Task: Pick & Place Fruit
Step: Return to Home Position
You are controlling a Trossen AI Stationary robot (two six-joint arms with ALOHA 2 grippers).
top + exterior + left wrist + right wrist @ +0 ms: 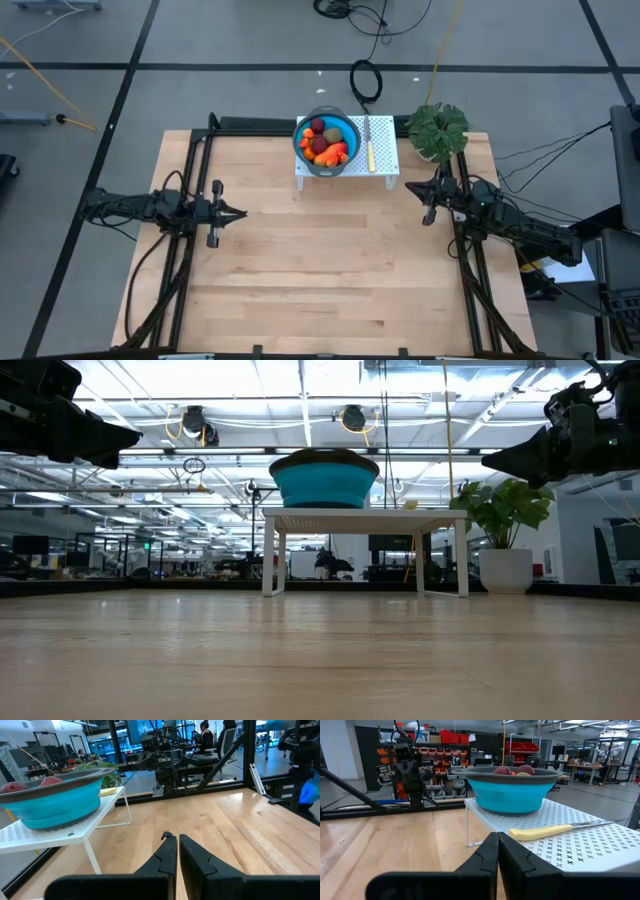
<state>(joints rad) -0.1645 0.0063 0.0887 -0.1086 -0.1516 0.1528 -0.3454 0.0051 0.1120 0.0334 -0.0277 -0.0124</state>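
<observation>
The fruit (325,143) lies piled in a blue bowl (326,145) with a dark rim; the bowl stands on a small white perforated stand (385,160) at the table's far middle. Red tops of the fruit show over the bowl's rim (512,770) (50,781). My left gripper (240,213) hovers shut at the table's left side, pointing level toward the right, empty (176,840). My right gripper (410,187) hovers shut at the right, just beside the stand, pointing left, empty (496,836).
A yellow-handled knife (370,148) lies on the stand beside the bowl (545,832). A green potted plant (438,130) stands at the table's far right corner. Bare wooden tabletop (320,270) spreads between the arms and toward the near edge.
</observation>
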